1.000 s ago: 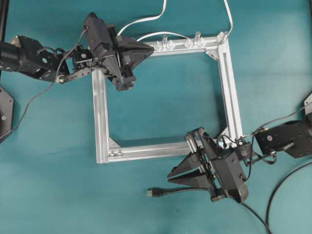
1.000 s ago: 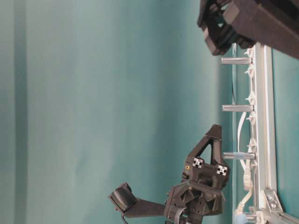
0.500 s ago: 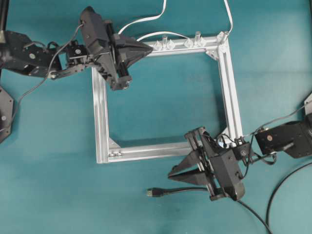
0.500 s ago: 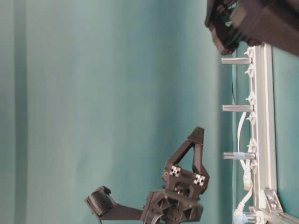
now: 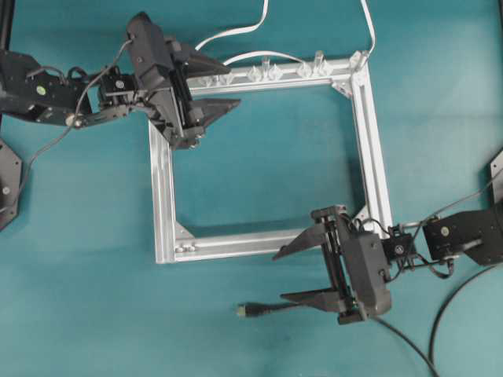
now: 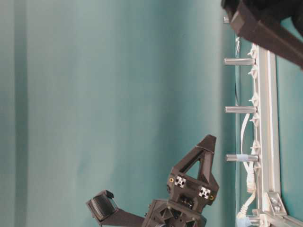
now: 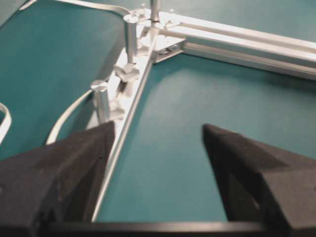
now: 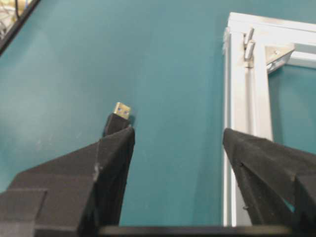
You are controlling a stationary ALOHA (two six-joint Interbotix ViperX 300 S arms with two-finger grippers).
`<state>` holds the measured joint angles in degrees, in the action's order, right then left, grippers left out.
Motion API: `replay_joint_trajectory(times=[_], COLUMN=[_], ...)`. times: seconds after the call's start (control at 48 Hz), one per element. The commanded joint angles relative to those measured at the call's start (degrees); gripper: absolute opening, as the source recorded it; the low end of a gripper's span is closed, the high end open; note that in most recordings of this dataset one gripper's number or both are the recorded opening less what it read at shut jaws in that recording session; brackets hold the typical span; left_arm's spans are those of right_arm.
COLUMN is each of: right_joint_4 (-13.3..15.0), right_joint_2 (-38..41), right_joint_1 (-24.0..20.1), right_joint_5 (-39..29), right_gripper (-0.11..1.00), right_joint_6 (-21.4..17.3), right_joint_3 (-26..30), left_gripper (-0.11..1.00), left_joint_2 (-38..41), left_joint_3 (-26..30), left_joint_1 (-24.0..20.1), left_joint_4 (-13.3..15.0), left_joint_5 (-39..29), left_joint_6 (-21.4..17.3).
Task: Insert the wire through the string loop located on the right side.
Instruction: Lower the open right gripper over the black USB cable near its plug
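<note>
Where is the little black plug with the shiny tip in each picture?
Overhead: the plug lies on the teal table near the bottom, left of the right gripper.
Table-level: not in it.
Left wrist: not in it.
Right wrist: the plug peeks out above the left finger, gold tip pointing up.
Shared landmark: the silver frame, also at and.

— what's showing on the arms?
— both are looking matte black and blocky, with grey cables trailing along the left arm (image 5: 47,86) and right arm (image 5: 460,236).
— and the ends?
— each gripper is wearing tapered, triangular open-framed black fingers (image 6: 201,158), with small brass-coloured screws showing at the base.
</note>
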<state>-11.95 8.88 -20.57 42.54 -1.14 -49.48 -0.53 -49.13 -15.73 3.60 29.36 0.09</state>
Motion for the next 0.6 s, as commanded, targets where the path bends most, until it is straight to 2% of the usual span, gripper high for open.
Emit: replay_joint_trajectory(times=[0.0, 0.062, 0.333, 0.583], right_joint_4=[-0.97, -1.58, -7.38, -10.37], right_joint_2=[-1.85, -1.85, -1.93, -1.85], right_joint_1=[-1.05, -1.85, -5.80, -7.21], right_joint_5=[0.53, 0.35, 0.09, -0.18], right_gripper=[0.82, 0.81, 0.81, 0.81], right_joint_6=[0.09, 0.09, 0.35, 1.58], right_joint_3=[0.35, 0.35, 0.09, 0.00], left_gripper=[0.73, 0.73, 0.73, 0.73], left_joint_2=[-0.97, -0.97, -0.97, -1.23], left_joint_3=[0.53, 0.53, 0.26, 0.18], left_joint_1=[0.18, 0.09, 0.09, 0.18], left_joint_4=[-0.18, -0.18, -0.18, -0.18], left_joint_5=[0.26, 0.26, 0.18, 0.18], left_joint_6=[-0.26, -0.26, 0.09, 0.09])
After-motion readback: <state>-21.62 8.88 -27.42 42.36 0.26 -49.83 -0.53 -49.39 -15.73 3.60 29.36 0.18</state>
